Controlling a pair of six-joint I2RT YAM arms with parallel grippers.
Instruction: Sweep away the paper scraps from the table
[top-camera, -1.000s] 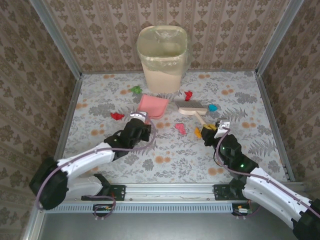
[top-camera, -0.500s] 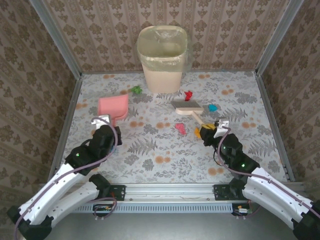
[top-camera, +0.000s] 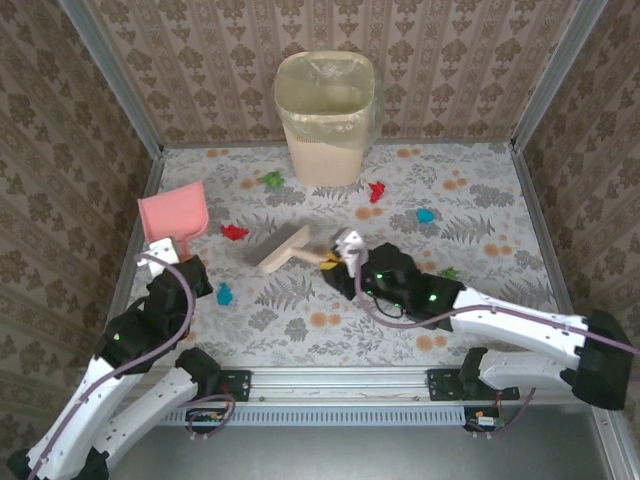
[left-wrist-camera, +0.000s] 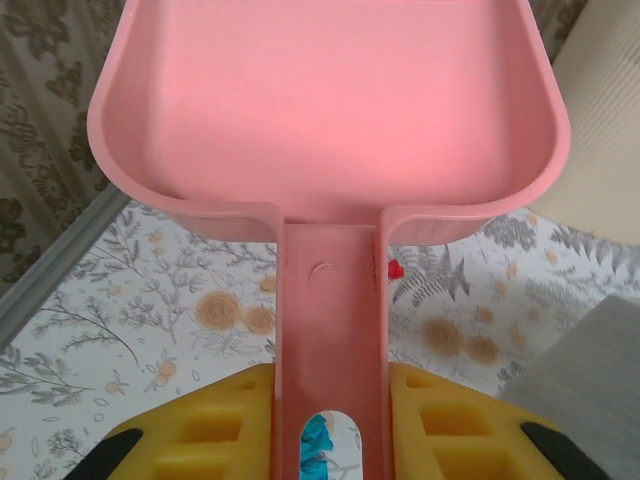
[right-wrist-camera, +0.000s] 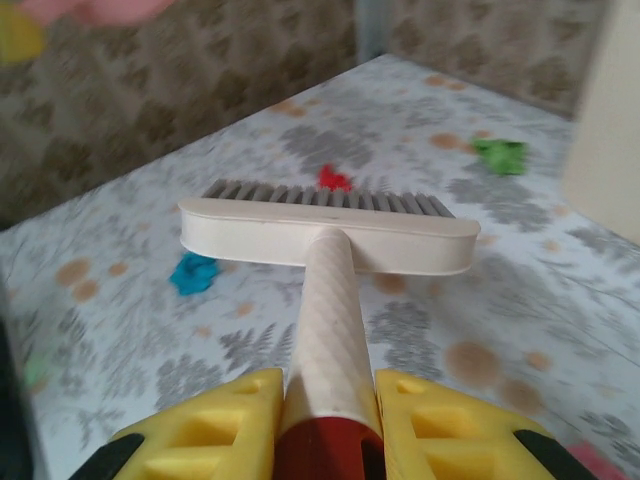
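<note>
Paper scraps (top-camera: 234, 232) dot the tabletop (top-camera: 330, 300) around the brush (top-camera: 283, 247). We see the right end effector (top-camera: 338, 258) clamped on its handle and the left end effector (top-camera: 172, 255) clamping the dustpan (top-camera: 173, 212).

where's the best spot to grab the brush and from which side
Take the brush by its handle, coming from the free end, behind the head. The handle is a slim round stick, easy to clamp; the head is wide, with bristles on its far side. The right tool grips it that way.
</note>
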